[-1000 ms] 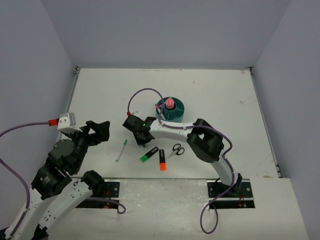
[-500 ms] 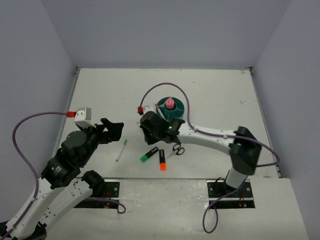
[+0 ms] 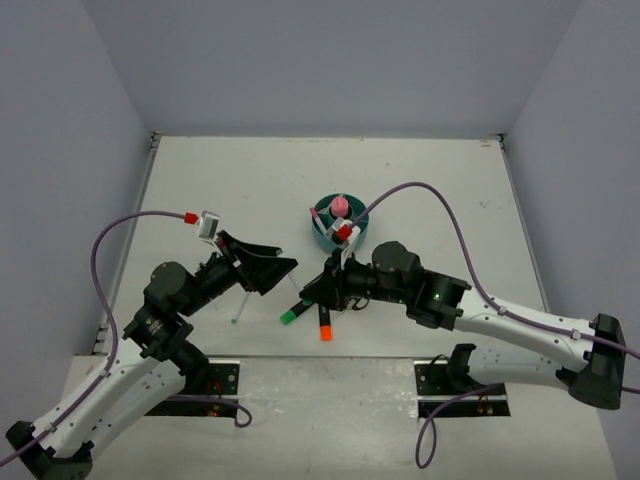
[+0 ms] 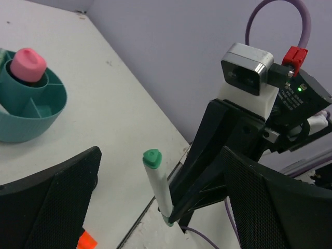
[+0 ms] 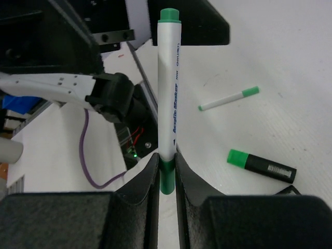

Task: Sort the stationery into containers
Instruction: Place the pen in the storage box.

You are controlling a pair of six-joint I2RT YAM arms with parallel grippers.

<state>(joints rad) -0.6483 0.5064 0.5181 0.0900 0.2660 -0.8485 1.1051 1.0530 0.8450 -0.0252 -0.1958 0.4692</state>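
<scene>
My right gripper (image 5: 167, 174) (image 3: 314, 290) is shut on the green end of a white pen (image 5: 169, 88), which sticks straight out from it. My left gripper (image 3: 278, 265) (image 4: 161, 155) stands open right in front of it. In the left wrist view that pen (image 4: 160, 189) shows between the wide black fingers (image 4: 52, 207), touching neither. The teal organizer (image 3: 352, 233) (image 4: 31, 122) holds a pink-capped glue stick (image 3: 339, 206) (image 4: 28, 63). On the table lie a thin green-capped pen (image 5: 228, 98) (image 3: 238, 308), a green highlighter (image 5: 262, 163) (image 3: 291, 315) and an orange highlighter (image 3: 325, 329).
The right arm's forearm (image 3: 500, 315) stretches across the near right of the table. The scissors are partly hidden under the right gripper. The left arm's purple cable (image 3: 120, 235) arcs over the left side. Grey walls close in the white table (image 3: 420, 180) on three sides.
The right gripper has risen from the table and turned, carrying the pen. The left gripper has reached right to meet it, still open.
</scene>
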